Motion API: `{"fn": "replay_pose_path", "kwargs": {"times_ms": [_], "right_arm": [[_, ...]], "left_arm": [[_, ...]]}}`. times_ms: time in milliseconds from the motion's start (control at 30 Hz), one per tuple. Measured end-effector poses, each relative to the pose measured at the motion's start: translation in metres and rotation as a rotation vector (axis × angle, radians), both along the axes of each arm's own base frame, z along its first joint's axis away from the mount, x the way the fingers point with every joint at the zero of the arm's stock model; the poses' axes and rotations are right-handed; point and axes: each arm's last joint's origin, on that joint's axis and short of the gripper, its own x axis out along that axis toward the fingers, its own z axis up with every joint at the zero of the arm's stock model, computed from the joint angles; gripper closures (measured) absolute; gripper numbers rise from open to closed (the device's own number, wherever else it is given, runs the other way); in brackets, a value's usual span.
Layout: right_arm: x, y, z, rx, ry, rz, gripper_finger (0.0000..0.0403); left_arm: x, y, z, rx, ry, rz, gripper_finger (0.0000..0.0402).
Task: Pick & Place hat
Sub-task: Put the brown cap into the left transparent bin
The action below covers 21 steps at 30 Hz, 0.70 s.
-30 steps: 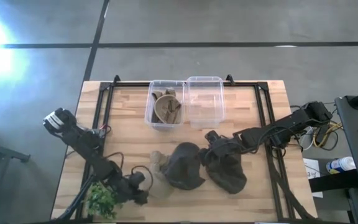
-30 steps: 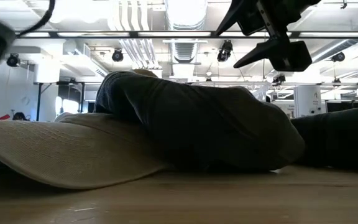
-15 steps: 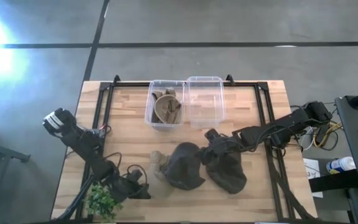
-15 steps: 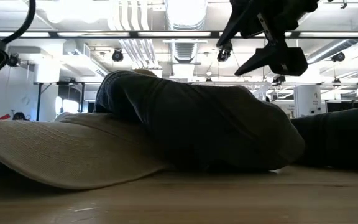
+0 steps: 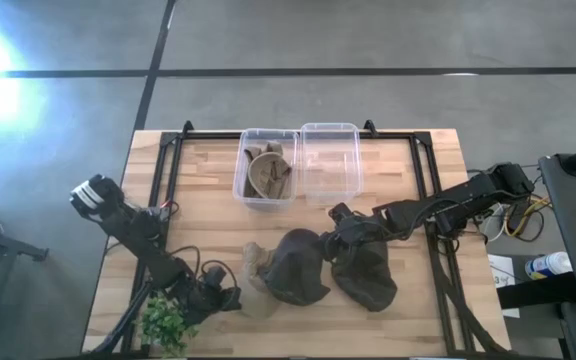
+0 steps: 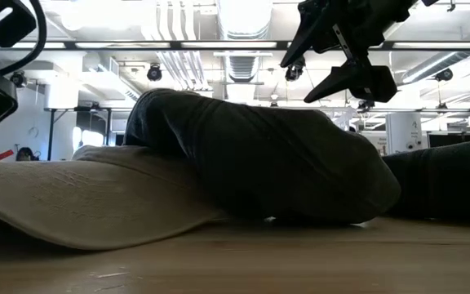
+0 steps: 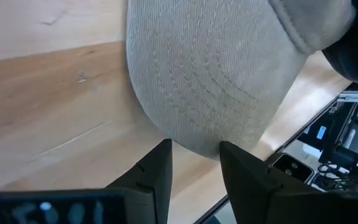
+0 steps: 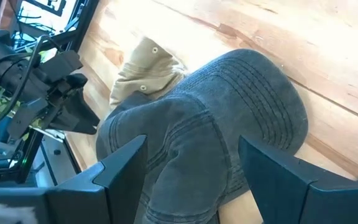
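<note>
A beige cap (image 5: 256, 272) lies on the table by its brim (image 7: 210, 81), and a dark grey cap (image 5: 298, 266) lies partly over its crown. A second dark hat (image 5: 368, 272) sits to the right of them. My left gripper (image 5: 224, 297) is open at table height, and the front rim of the beige brim reaches just between its fingertips (image 7: 194, 155). My right gripper (image 5: 342, 224) hangs open above the dark grey cap (image 8: 229, 106), clear of it in the low view (image 6: 341, 49).
Two clear bins stand at the far middle of the table: the left bin (image 5: 240, 172) holds a tan hat (image 5: 266, 172), and the right bin (image 5: 358, 165) sits beside it. A small green plant (image 5: 163, 322) is at the near left corner, close to my left arm.
My left gripper has moved a little toward the far edge, closing on the beige cap's brim. My right gripper has shifted a little toward the far edge, over the dark grey cap. The hats have not moved.
</note>
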Motion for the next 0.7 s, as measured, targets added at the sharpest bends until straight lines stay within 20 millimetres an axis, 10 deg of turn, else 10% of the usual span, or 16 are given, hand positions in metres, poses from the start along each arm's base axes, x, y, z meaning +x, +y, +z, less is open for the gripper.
{"fn": "replay_pose_path", "kwargs": {"times_ms": [700], "right_arm": [[0.000, -0.002, 0.000, 0.005, 0.000, -0.012, 0.0156]], "left_arm": [[0.006, 0.021, -0.004, 0.265, -0.207, 0.403, 0.0274]]}}
